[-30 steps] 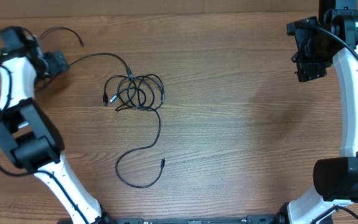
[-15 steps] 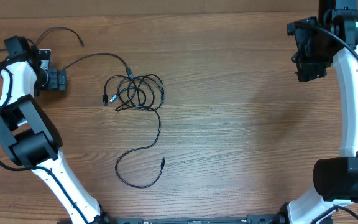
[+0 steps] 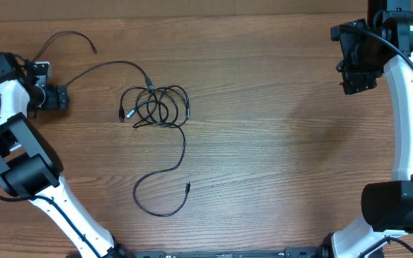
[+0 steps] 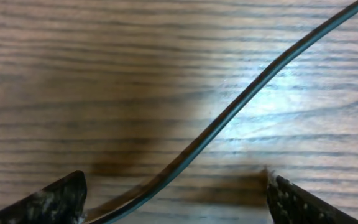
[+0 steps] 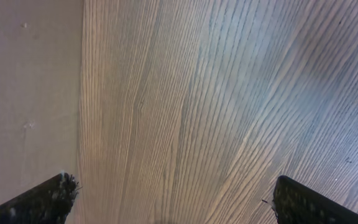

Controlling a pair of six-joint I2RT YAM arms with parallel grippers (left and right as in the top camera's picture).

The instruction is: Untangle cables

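Overhead view: even, soft light; the worktop [image 3: 278,158] grain is sharp and shadows are faint. A green indicator lamp [image 3: 411,29] glows at top right.

Left wrist view: a bright glare patch lies on the wood where the cable [image 4: 229,118] crosses. A dark shadow sits at lower centre. The left end effector fingertips [image 4: 55,199] are blurred.

Right wrist view: a pale sheen runs along the grain. The right end effector fingertips [image 5: 42,202] are out of focus.

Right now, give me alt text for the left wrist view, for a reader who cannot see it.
A thin black cable runs diagonally from upper right to lower left across a wood-grain table. It passes between the spread fingertips of the left hand, which stands open around it.
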